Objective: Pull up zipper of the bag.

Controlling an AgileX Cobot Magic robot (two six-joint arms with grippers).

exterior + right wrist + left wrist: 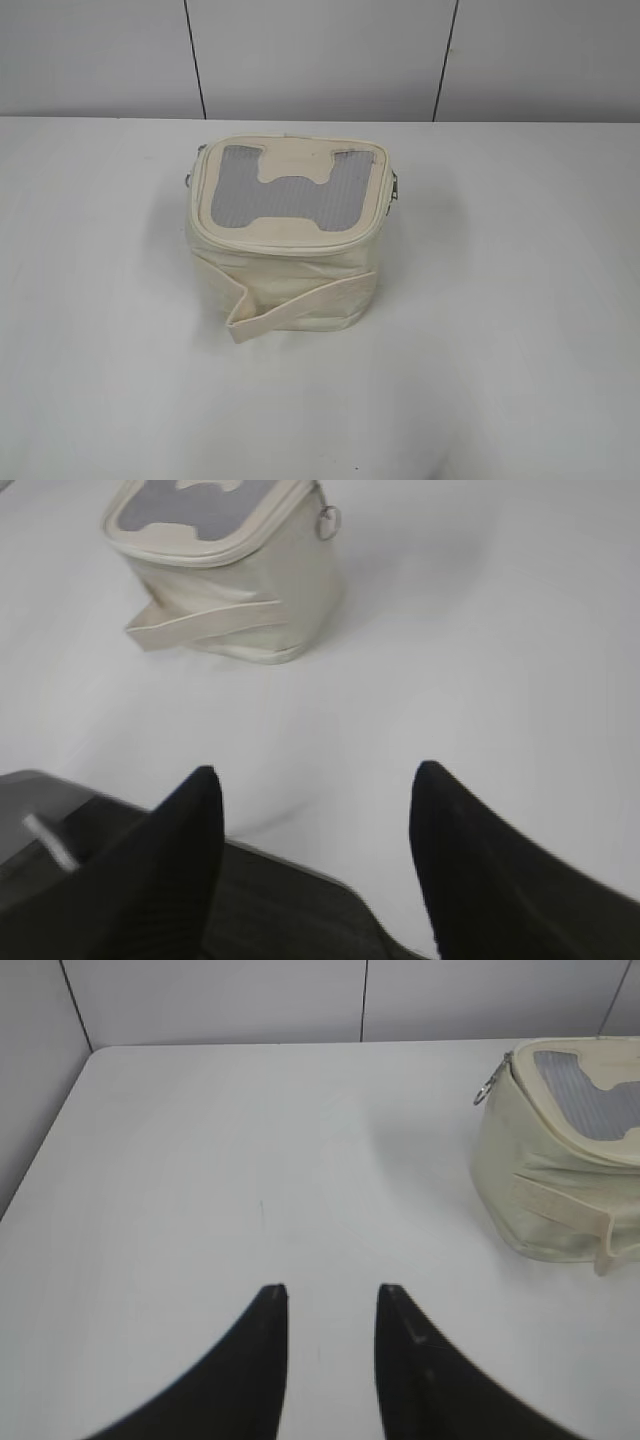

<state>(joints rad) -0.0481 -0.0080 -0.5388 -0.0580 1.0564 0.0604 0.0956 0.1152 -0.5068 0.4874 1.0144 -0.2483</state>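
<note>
The cream fabric bag (285, 235) stands upright in the middle of the white table, cream top with a grey mesh H-shaped patch facing up, its strap (290, 305) hanging across the front. The cream zipper (290, 243) runs round the top rim. One silver ring pull hangs at the left side (188, 181), one at the right (394, 187). The bag also shows in the left wrist view (560, 1150) and the right wrist view (225, 570). My left gripper (330, 1295) is open and empty, well left of the bag. My right gripper (315, 780) is open and empty, well short of the bag. Neither arm shows in the exterior view.
A grey panelled wall (320, 55) rises behind the table's back edge. The table's left edge (45, 1150) shows in the left wrist view. A dark grey part of the robot's base (250, 900) lies under my right gripper, at the table's front.
</note>
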